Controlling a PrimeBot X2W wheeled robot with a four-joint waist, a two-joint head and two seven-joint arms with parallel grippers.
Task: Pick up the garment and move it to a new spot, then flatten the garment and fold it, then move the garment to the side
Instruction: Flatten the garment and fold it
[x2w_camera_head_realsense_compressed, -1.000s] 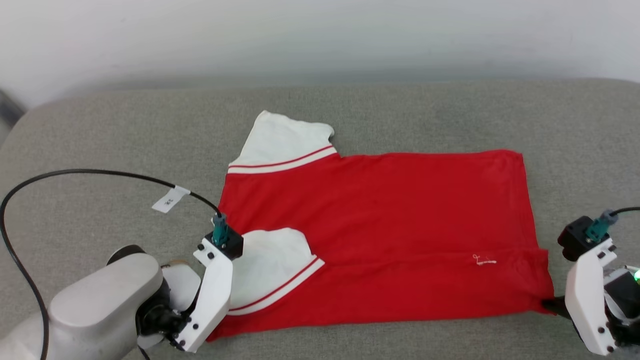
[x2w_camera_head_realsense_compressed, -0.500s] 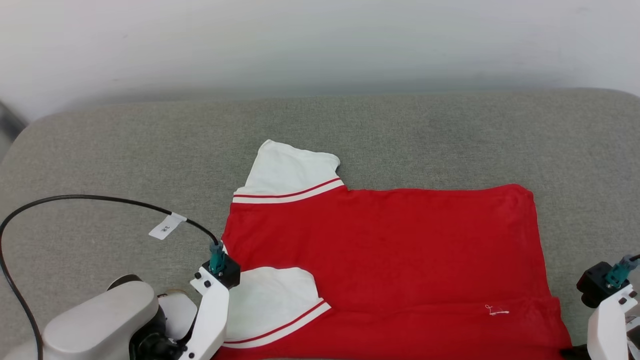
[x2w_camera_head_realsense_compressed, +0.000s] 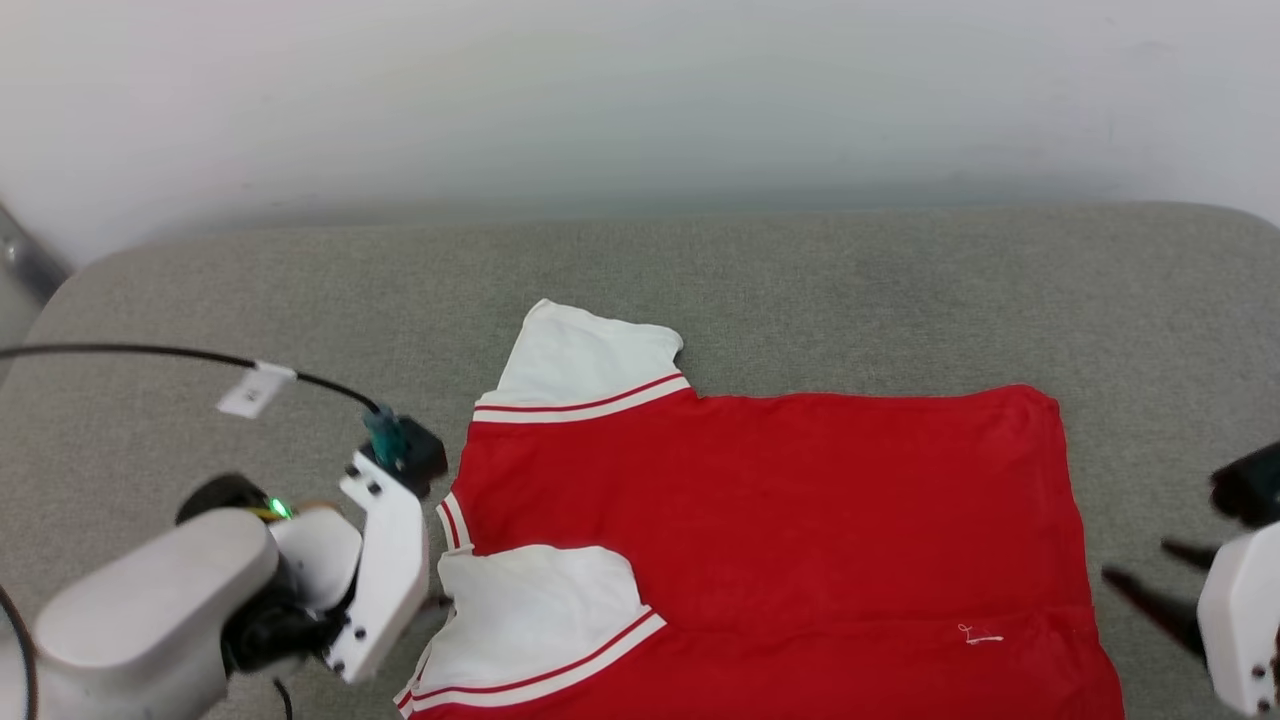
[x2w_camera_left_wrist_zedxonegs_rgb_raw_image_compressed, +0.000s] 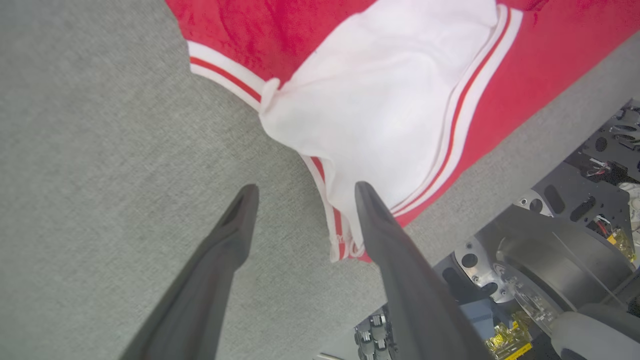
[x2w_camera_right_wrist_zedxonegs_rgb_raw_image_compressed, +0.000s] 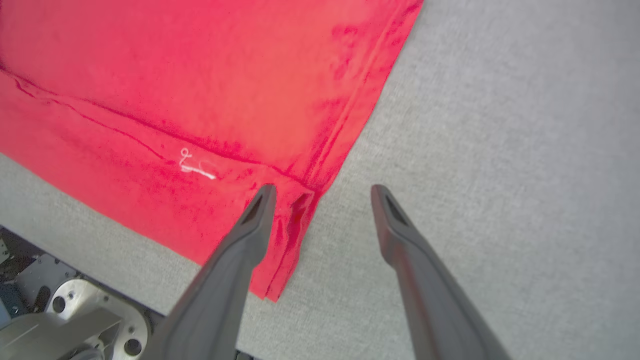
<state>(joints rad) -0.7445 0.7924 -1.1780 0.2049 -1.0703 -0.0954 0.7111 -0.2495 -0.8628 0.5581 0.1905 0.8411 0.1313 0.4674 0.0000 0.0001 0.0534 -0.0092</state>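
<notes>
Grey padded surface (x2w_camera_head_realsense_compressed: 800, 290) carries one garment (x2w_camera_head_realsense_compressed: 780, 520), lying flat, with one white sleeve (x2w_camera_head_realsense_compressed: 540, 610) folded onto the red body. Left gripper (x2w_camera_left_wrist_zedxonegs_rgb_raw_image_compressed: 305, 192) is spread and empty at that sleeve. Right gripper (x2w_camera_right_wrist_zedxonegs_rgb_raw_image_compressed: 324, 192) is spread and empty at the hem corner. One cable tag (x2w_camera_head_realsense_compressed: 256, 390) and one white hem mark (x2w_camera_head_realsense_compressed: 980, 634): neither legible.

Left forearm (x2w_camera_head_realsense_compressed: 150, 610) is showing pale grey shell; white wrist bracket (x2w_camera_head_realsense_compressed: 385, 575) is carrying black screws (x2w_camera_head_realsense_compressed: 372, 488), teal connector (x2w_camera_head_realsense_compressed: 385, 438), tagged black cable (x2w_camera_head_realsense_compressed: 150, 352); left end effector (x2w_camera_left_wrist_zedxonegs_rgb_raw_image_compressed: 305, 192) and right end effector (x2w_camera_right_wrist_zedxonegs_rgb_raw_image_compressed: 324, 192) are showing dark tapered fingers (x2w_camera_left_wrist_zedxonegs_rgb_raw_image_compressed: 407, 280).
</notes>
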